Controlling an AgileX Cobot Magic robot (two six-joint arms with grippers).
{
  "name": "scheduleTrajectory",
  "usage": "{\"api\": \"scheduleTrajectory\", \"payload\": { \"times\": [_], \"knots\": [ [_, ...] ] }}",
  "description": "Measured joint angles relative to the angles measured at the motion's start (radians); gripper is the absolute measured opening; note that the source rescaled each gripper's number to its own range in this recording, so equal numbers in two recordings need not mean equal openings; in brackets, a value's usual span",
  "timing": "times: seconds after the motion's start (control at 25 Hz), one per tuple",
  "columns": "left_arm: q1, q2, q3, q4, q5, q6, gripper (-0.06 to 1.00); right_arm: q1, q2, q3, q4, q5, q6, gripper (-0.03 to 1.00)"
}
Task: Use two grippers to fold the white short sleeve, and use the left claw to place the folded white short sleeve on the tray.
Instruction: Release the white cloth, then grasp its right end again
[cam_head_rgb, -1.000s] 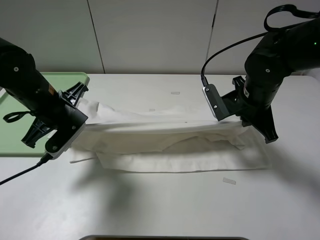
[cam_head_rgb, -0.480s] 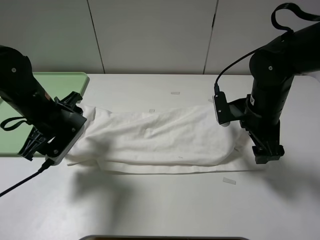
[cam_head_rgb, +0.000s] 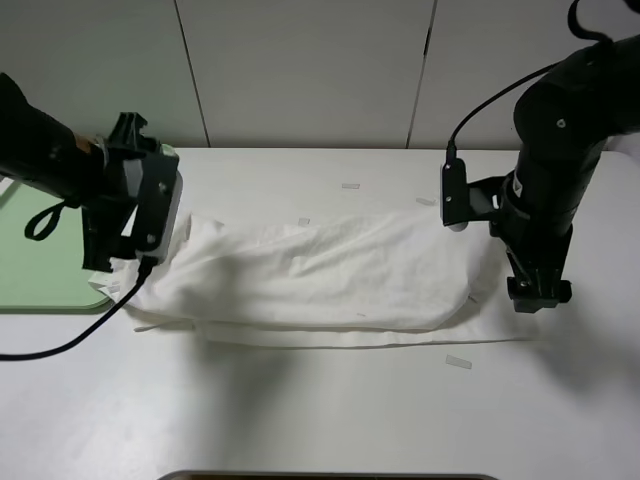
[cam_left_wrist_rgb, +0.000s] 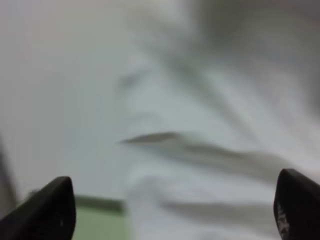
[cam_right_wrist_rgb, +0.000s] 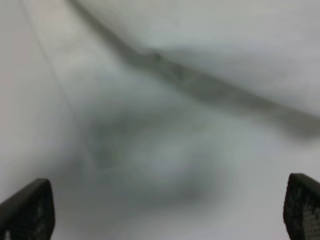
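One white short sleeve (cam_head_rgb: 320, 275) lies on one worktop (cam_head_rgb: 330, 410) beside one tray (cam_head_rgb: 40, 285); my left fingers (cam_left_wrist_rgb: 47, 212) and right fingers (cam_right_wrist_rgb: 27, 210) gape wide, both empty.

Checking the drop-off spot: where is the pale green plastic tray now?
Exterior high view: the tray sits at the left edge of the table, just left of the white cotton T-shirt.

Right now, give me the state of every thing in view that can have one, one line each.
white short sleeve: folded lengthwise, lying wrinkled on the table, held by neither gripper.
left gripper: open, empty, over one end of the white short sleeve.
right gripper: open, empty, at the other end.
tray: partly hidden by the left arm, white short sleeve not yet placed on it.
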Motion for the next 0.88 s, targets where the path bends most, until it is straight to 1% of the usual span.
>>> {"api": "scheduleTrajectory", "payload": {
  "times": [0.12,0.16,0.2,0.24,0.32,0.36,0.44,0.48,0.6,0.68,0.72,0.76,0.84,0.88],
  "knots": [
    [0.0,-0.048,0.0,0.0,-0.067,-0.099,0.79,0.0,-0.08,0.0,-0.036,-0.003,0.066,1.0],
    [0.0,-0.048,0.0,0.0,-0.067,-0.099,0.79,0.0,-0.102,0.0,-0.036,-0.004,0.078,1.0],
    [0.0,-0.067,0.0,0.0,-0.086,-0.133,0.79,0.0,-0.127,0.0,-0.036,-0.004,0.089,1.0],
    [0.0,-0.105,0.0,0.0,-0.111,-0.187,0.79,0.0,-0.149,0.0,-0.036,-0.004,0.097,1.0],
    [0.0,-0.165,0.0,0.0,-0.141,-0.258,0.79,0.0,-0.208,0.0,-0.036,-0.005,0.104,1.0],
    [0.0,-0.222,0.001,0.0,-0.164,-0.323,0.79,0.0,-0.238,0.0,-0.035,-0.011,0.108,1.0],
    [-0.003,-0.278,0.001,0.0,-0.183,-0.409,0.79,0.0,-0.302,0.0,-0.026,-0.04,0.126,1.0],
    [-0.003,-0.278,0.001,0.0,-0.183,-0.409,0.79,0.0,-0.335,0.0,-0.019,-0.059,0.145,1.0],
    [-0.017,-0.35,0.001,0.0,-0.187,-0.508,0.79,0.0,-0.441,0.0,-0.011,-0.11,0.198,1.0],
    [-0.034,-0.413,0.001,0.0,-0.16,-0.57,0.82,0.0,-0.508,0.0,-0.01,-0.128,0.226,1.0],
    [-0.051,-0.471,0.001,0.0,-0.104,-0.592,0.88,0.0,-0.536,0.0,-0.01,-0.131,0.236,1.0],
    [-0.057,-0.494,0.001,0.0,-0.072,-0.595,0.92,0.0,-0.564,0.0,-0.007,-0.131,0.248,1.0],
    [-0.066,-0.547,0.001,-0.003,0.008,-0.614,0.97,0.0,-0.628,0.0,0.014,-0.134,0.281,1.0],
    [-0.069,-0.572,0.001,-0.01,0.052,-0.639,0.98,0.0,-0.675,0.0,0.046,-0.135,0.302,1.0]
  ]
}}
